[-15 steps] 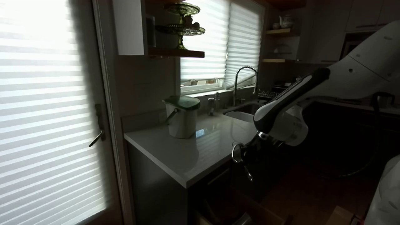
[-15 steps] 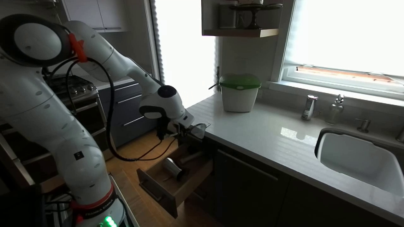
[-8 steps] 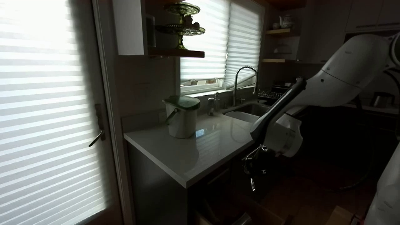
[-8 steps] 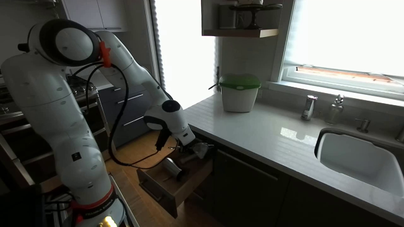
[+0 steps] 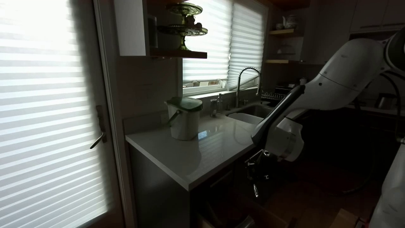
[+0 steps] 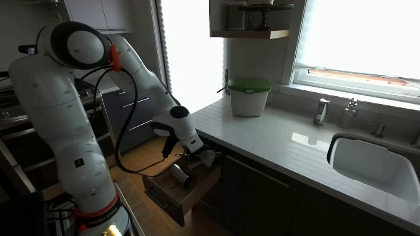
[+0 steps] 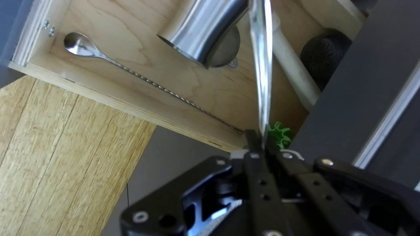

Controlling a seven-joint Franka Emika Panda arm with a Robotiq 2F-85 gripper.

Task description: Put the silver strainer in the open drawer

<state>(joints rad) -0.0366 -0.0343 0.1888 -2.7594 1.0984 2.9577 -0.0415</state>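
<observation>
Lowering was best finished before release

In an exterior view, the strainer [image 6: 208, 158] was held over the open drawer [image 6: 172, 208], below the front edge of the countertop [image 6: 272, 141]. In an exterior view, its handle [image 5: 255, 191] was seen right of the near corner. In the wrist view, the handle was clamped by the fingers of the gripper [image 7: 263, 137]; a bare patch beside the metal cup [image 7: 205, 31] was best aimed for.

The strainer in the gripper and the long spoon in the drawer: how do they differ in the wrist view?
The strainer is held in the gripper, while the spoon lies on the floor of the drawer. The strainer's visible handle looks smooth; the spoon's is twisted like rope. Both are shiny, silvery metal.
</observation>
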